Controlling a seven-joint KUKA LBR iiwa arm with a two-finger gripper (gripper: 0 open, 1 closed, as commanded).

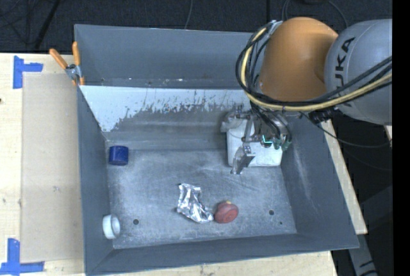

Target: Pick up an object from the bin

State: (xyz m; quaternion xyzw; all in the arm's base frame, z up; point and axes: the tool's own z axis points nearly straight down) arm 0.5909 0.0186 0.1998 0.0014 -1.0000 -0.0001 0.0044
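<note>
My gripper (239, 164) hangs at the right of the bin, below the orange wrist cover, with one dark fingertip pointing down at the floor. A white boxy block (268, 157) lies right behind and beside it, partly hidden by the gripper body. Nothing shows between the fingers. Lower on the floor, a crumpled piece of silver foil (193, 203) lies next to a small reddish-brown round object (225, 212); both sit well below and left of the fingertip.
A small blue cylinder (118, 155) rests near the left wall. A white round cap (111, 226) lies in the front left corner. The arm and its cables cover the bin's back right corner.
</note>
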